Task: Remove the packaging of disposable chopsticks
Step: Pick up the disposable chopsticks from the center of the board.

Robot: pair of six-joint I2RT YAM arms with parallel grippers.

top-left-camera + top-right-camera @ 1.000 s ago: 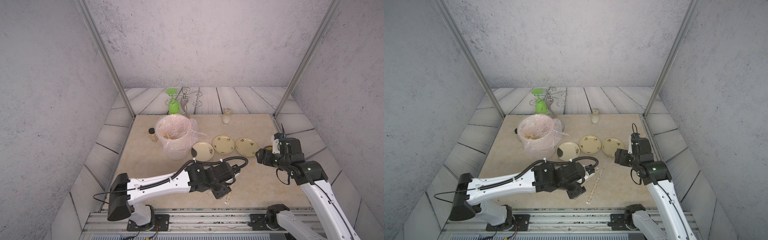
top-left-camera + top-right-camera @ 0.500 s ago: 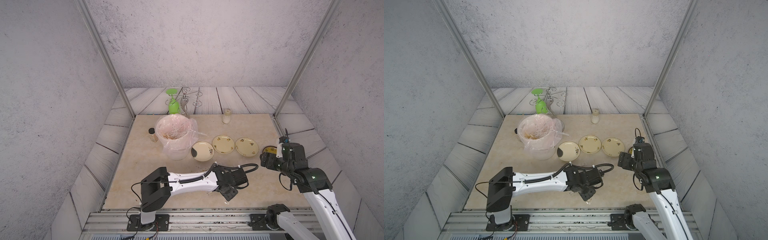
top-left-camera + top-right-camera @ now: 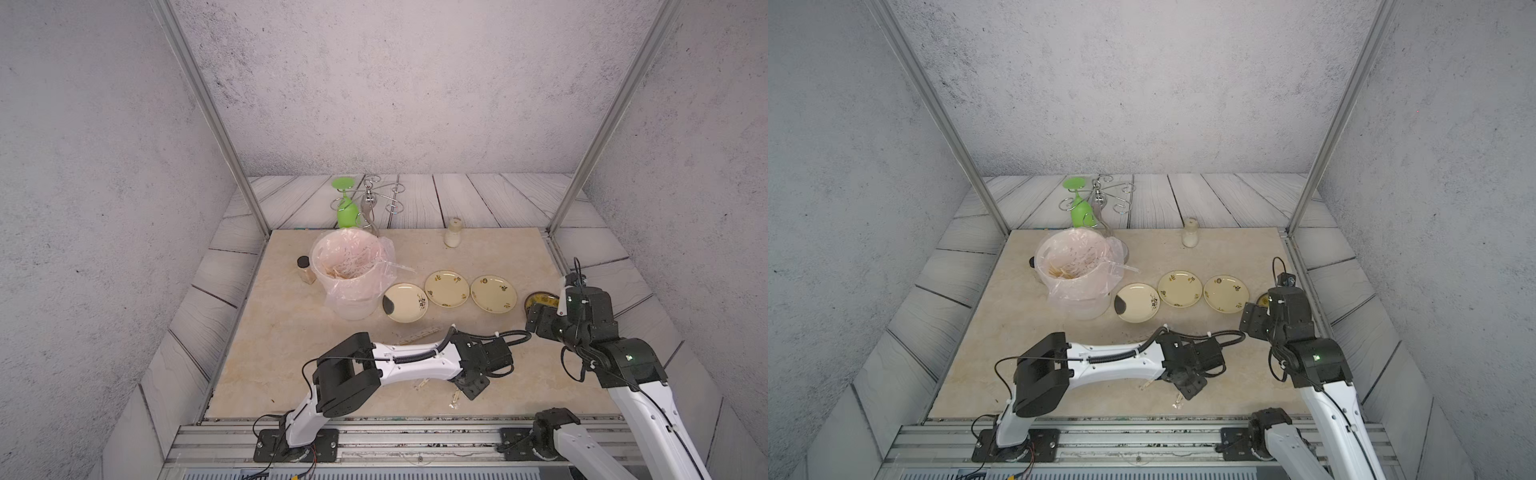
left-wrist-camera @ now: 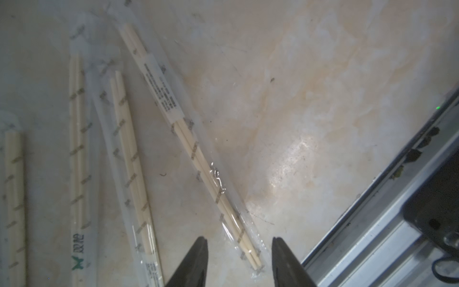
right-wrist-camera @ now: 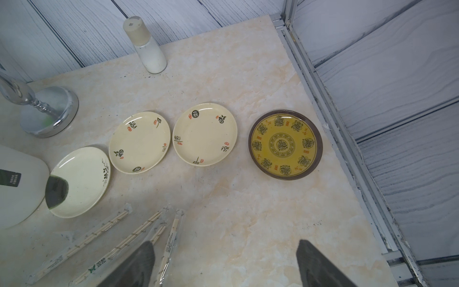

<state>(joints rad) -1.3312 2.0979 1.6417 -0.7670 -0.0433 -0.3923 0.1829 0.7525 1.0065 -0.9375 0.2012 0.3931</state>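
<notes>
The left end effector (image 4: pixel 239 244) is seen low over the counter (image 3: pixel 291 332) near its front edge, jaws partly apart; the crimped end of one piece of packaging (image 4: pixel 162 87) lies between them, with a gap visible on either side, so nothing is clamped. The right end effector (image 5: pixel 225 242) is seen above the counter's right side, jaws spread wide and nothing between them.

The counter is pale beige marbled stone, bordered by grey wood-look boards and a metal rail (image 4: pixel 372 223) along the front; it is enclosed by rough grey walls and two slanted metal posts. A bin (image 3: pixel 353 307) lined with a pinkish bag stands towards the back left; three cream plates (image 3: pixel 446 289) are set in a row beside it, and a yellow plate (image 5: pixel 285 144) with a brown rim lies further right. A white bottle (image 3: pixel 453 232) stands near the back.

The packaging is a long clear sleeve with small grey marks and a white printed label; a pair of thin pale chopsticks (image 4: pixel 198 164) is sealed inside; three more wrapped pairs lie just beside it.
</notes>
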